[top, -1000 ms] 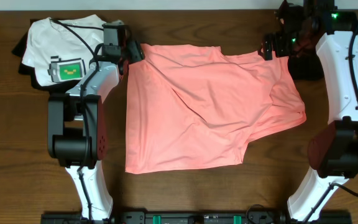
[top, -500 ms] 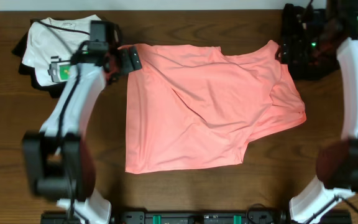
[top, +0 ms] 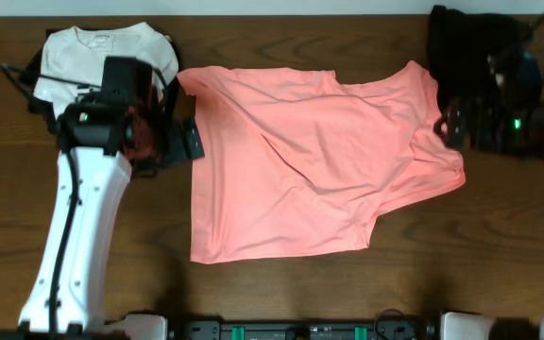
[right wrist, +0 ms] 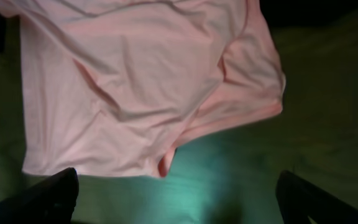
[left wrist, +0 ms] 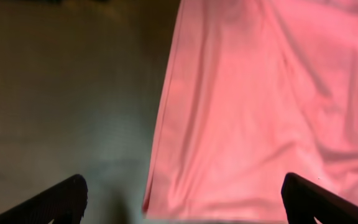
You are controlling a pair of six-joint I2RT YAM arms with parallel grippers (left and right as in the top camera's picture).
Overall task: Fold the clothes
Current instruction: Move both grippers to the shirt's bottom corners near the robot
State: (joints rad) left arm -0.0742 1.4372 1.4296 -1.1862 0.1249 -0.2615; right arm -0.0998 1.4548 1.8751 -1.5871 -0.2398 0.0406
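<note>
One salmon-pink T-shirt (top: pixel 300 161) spread out, nothing gripped.

It lies mid-frame on the dark wooden worktop (top: pixel 281 293), rumpled, with a diagonal crease across it and its lower right part drawn in, so the fold looks only partly made. The left pincer (top: pixel 187 140) sits just beside the shirt's left edge, and its wrist view shows the tips wide apart and empty over that edge. The right pincer (top: pixel 453 123) hangs at the shirt's right edge near the sleeve, likewise spread and holding nothing. Standing at opposite edges probably lets each take a side for the next fold. A white T-shirt (top: pixel 93 47) lies at upper left and a dark heap of cloth (top: pixel 461 38) at upper right, both clear of the working space.
</note>
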